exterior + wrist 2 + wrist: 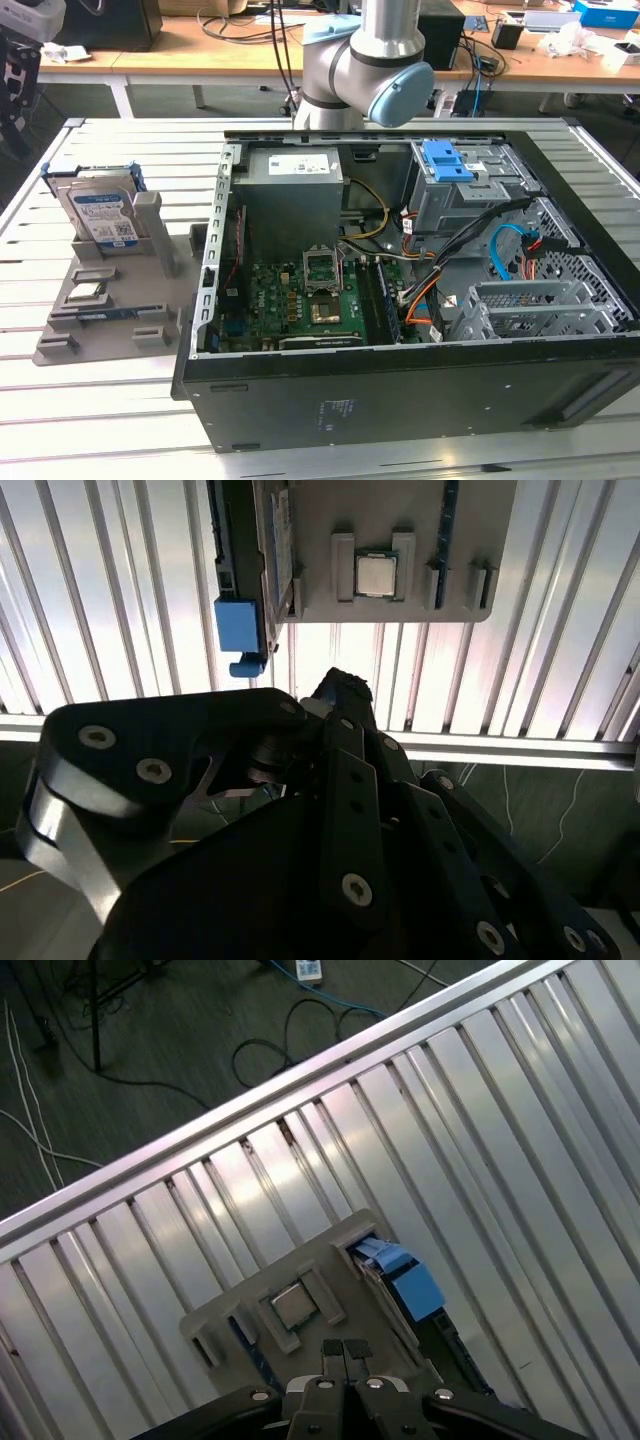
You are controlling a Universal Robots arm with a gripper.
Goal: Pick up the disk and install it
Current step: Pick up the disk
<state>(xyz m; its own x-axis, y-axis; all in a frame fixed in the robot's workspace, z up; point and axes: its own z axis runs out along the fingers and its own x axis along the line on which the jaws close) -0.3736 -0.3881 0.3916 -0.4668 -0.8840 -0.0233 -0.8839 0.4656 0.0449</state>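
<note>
The disk (103,215) stands upright in a grey holder (110,310) on the slatted table, at the exterior view's left, its white-and-blue label facing the camera. Both wrist views show it edge-on with its blue carrier frame (240,630) (410,1285). My gripper (343,1348) hangs above the holder (250,1310), apart from the disk, its two fingers pressed together with nothing between them. In the second wrist view the dark gripper (340,688) hangs over the table slats just off the holder (400,540).
A processor chip (88,292) (377,573) (293,1305) lies in the holder. The open computer case (400,400) takes up the middle and right, with a grey power supply (293,185), a motherboard (300,300) and a drive bay with a blue latch (447,160). The table edge (200,1130) borders the floor.
</note>
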